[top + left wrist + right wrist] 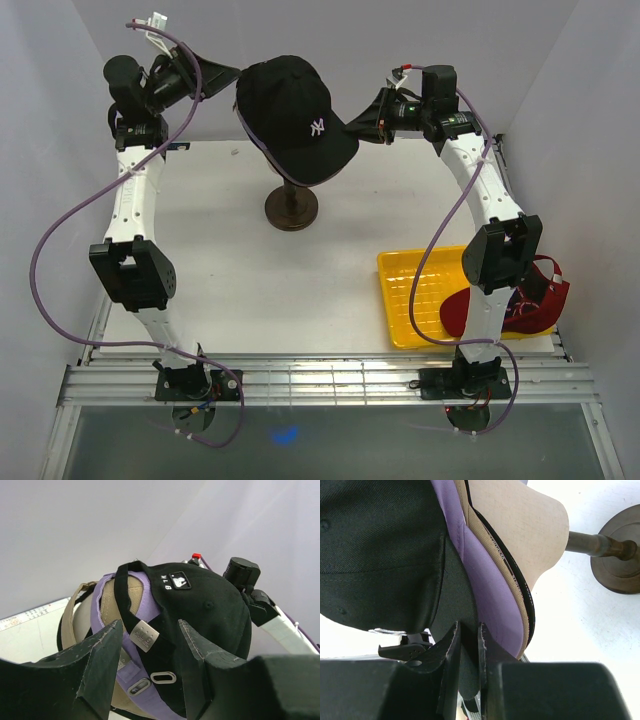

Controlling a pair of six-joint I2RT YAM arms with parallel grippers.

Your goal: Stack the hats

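A black NY cap (295, 115) sits on top of a stack of hats on the mannequin head. In the left wrist view, the black cap (210, 605) covers a lavender cap (107, 587) and a tan cap (75, 607). My left gripper (150, 630) is open behind the stack, its fingers either side of the black cap's back strap and not pinching it. My right gripper (468, 630) is shut on the black cap's brim (455, 595). The lavender brim (490, 580), a tan brim (512, 582) and a black brim edge (529, 605) lie layered under it. A red cap (530, 300) lies at the right, partly behind the right arm.
The mannequin head (520, 525) stands on a dark wooden stand (291, 207) at the middle back of the table. A yellow grid-bottomed tray (410, 290) lies at the front right, by the right arm's base. White walls close in at the back and both sides.
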